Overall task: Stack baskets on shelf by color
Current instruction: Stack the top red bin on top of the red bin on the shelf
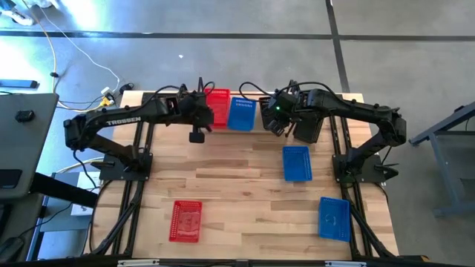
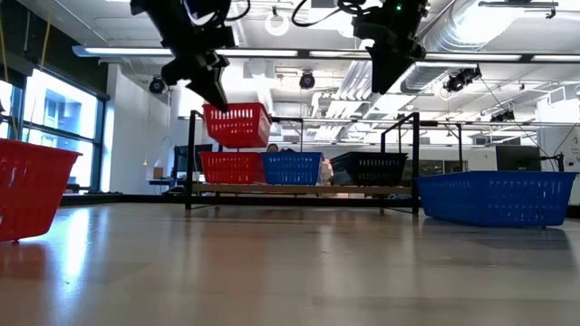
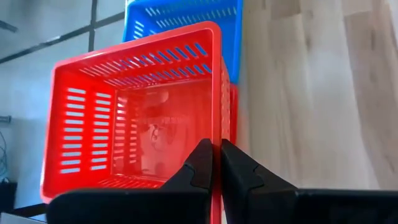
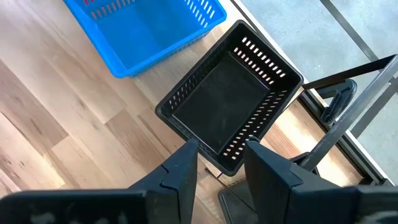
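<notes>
My left gripper [image 3: 216, 165] is shut on a red basket [image 2: 237, 124], held in the air over a second red basket [image 2: 231, 167] that stands on the shelf [image 2: 299, 188]. A blue basket [image 2: 292, 167] and a black basket [image 2: 367, 167] stand beside it on the shelf board. My right gripper [image 4: 221, 165] is open and empty above the black basket [image 4: 230, 106]. Two more blue baskets [image 1: 297, 163] [image 1: 334, 219] and one red basket [image 1: 185, 221] rest on their bases on the tabletop. My left gripper pinches one side wall of the red basket at its rim [image 3: 217, 140], near a corner, with one finger inside the basket and one outside. The fingers [image 2: 216, 91] come from above, slanting down. The basket hangs below them, slightly tilted, clear of the red basket underneath.
The shelf runs along the table's far edge, with black wire uprights [image 2: 417, 154] at its ends. The arms' black frame rails [image 1: 133, 193] run along both table sides. Bare tabletop lies in the middle [image 1: 237, 178].
</notes>
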`<state>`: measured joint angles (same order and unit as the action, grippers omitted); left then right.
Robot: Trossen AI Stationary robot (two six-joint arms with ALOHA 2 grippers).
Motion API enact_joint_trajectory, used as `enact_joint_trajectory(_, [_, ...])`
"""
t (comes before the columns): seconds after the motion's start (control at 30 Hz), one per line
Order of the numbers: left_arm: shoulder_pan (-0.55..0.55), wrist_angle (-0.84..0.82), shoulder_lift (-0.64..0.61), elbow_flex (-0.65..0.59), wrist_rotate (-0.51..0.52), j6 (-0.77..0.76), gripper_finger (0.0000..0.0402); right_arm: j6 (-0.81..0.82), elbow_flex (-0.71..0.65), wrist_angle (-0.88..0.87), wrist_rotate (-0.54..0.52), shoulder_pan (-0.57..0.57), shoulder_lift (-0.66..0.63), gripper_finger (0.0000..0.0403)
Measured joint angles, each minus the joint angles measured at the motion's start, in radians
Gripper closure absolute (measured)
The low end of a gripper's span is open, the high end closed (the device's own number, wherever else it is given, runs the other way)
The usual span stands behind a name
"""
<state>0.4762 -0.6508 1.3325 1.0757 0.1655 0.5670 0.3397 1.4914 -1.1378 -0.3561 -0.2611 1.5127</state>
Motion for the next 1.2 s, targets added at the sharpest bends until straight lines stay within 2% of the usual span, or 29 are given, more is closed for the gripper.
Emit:
enact_joint_trajectory(0.23, [0.029,0.004,0.044,0.000,-0.008,0.047,0.0401,0.000,0.000,0.000,0.000,0.000,0.000,0.0285])
enact_joint_trajectory(1.0, [0.048,0.066,0.160,0.000,0.026,0.030,0.0400,-0.008,0.000,-0.003,-0.007,0.000,0.000,0.0285])
enact_joint_trajectory(1.2, [0.048,0.069,0.161,0.000,0.031,0.000,0.0380,-0.008,0.000,-0.003,-0.008,0.000,0.000,0.0285])
